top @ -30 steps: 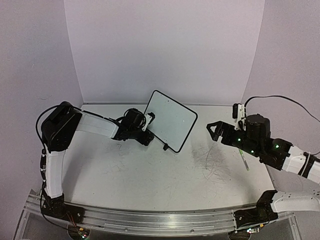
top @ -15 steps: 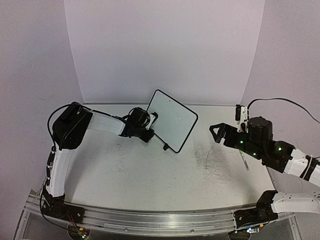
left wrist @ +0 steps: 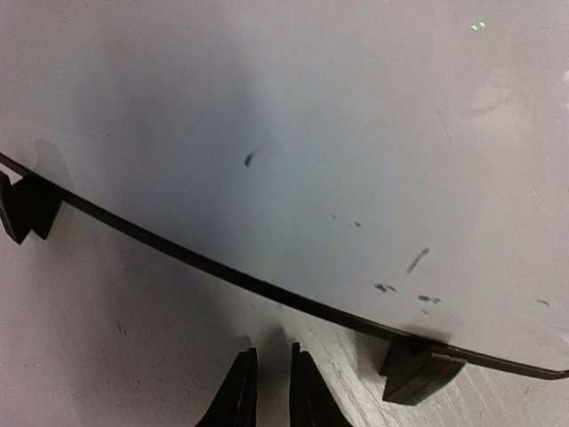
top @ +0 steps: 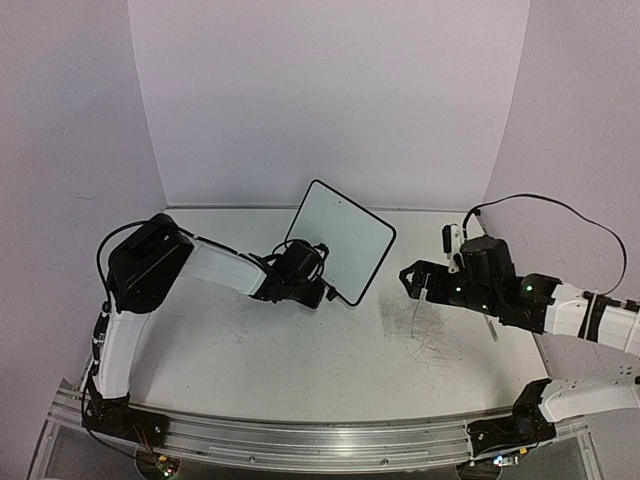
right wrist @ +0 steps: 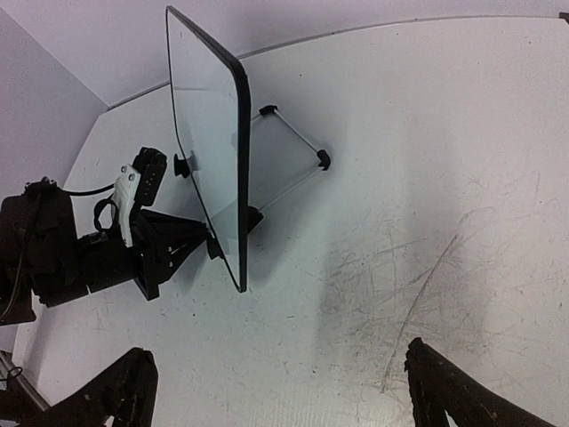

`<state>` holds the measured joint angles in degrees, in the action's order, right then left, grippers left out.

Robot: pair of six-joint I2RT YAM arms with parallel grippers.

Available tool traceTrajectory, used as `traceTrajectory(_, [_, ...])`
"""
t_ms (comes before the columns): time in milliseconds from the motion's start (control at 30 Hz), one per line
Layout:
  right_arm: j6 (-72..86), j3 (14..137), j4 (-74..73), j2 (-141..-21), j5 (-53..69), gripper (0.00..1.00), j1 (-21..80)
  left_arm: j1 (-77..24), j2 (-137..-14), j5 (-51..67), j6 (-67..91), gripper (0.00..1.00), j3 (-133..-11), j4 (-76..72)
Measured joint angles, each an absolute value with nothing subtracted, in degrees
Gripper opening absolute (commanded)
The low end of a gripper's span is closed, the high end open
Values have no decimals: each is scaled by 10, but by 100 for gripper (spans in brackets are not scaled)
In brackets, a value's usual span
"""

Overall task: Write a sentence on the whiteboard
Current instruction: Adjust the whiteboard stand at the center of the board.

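The whiteboard (top: 343, 238) stands tilted on the table at the back centre, its face blank white. No sentence is in view on it; the left wrist view shows only a few dark specks on the whiteboard (left wrist: 311, 116). My left gripper (top: 320, 292) sits low at the board's lower left edge. Its fingers (left wrist: 236, 391) are almost together with a thin empty gap, just short of the black frame between the two feet (left wrist: 416, 371). My right gripper (top: 415, 281) hovers to the board's right, open and empty. The right wrist view shows the whiteboard (right wrist: 206, 142) nearly edge-on.
Grey scribble marks (top: 430, 322) scuff the table under the right arm. A thin pale stick (top: 489, 327) lies beside them near the right forearm. Lilac walls close the back and both sides. The left arm (right wrist: 62, 253) reaches in from the left to the board's lower left edge.
My left gripper has slid right along the board's lower edge and closed its fingers from wide apart. The right gripper has moved left toward the board, still open.
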<state>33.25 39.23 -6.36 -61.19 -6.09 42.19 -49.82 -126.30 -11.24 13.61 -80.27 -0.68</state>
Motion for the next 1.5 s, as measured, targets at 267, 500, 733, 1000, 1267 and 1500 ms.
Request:
traceTrajectory(267, [379, 455, -68, -689, -84, 98, 489, -506, -1169, -124, 185, 55, -693, 5])
traceTrajectory(500, [408, 535, -68, -784, -121, 98, 556, -494, -1104, -34, 178, 43, -657, -27])
traceTrajectory(733, [411, 547, -69, -741, -150, 98, 555, -496, -1174, -60, 160, 28, -765, 5])
traceTrajectory(1000, [421, 503, -66, -633, -192, 98, 555, -506, -1248, -80, 167, 18, -855, 42])
traceTrajectory(1267, [422, 478, -67, -608, -218, 98, 555, -533, -1285, -113, 189, 15, -883, 80])
traceTrajectory(1500, [423, 468, -69, -607, -231, 98, 555, -556, -1318, -89, 221, 15, -937, 95])
